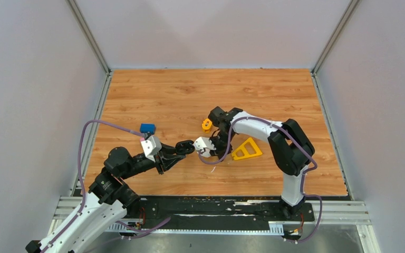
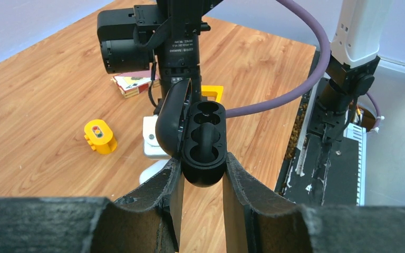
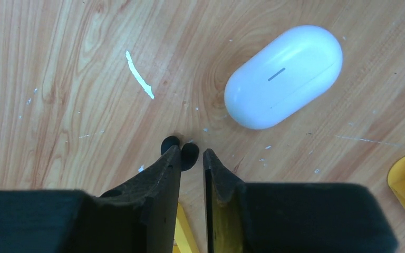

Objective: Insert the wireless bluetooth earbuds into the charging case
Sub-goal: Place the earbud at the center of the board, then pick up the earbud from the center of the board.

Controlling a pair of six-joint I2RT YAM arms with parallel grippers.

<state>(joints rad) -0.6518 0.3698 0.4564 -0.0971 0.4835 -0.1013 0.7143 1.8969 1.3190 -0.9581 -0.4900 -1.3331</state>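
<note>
My left gripper (image 2: 203,176) is shut on the black charging case (image 2: 205,139) and holds it above the table. Its lid (image 2: 170,118) stands open and both sockets are empty. In the top view the left gripper (image 1: 185,147) faces my right gripper (image 1: 210,153), which points down at the table. In the right wrist view the right gripper (image 3: 192,157) is narrowly open over two black earbuds (image 3: 190,156). One bud lies against the left finger (image 3: 166,168), the other (image 3: 170,143) just beyond it. A closed white case (image 3: 283,76) lies nearby. No white earbuds are in view.
A yellow triangle (image 1: 247,150) lies right of the right gripper. A small yellow toy block (image 1: 206,124) sits behind it, also in the left wrist view (image 2: 100,136). A blue block (image 1: 147,128) sits at the left. A small printed block (image 2: 132,83) lies farther back.
</note>
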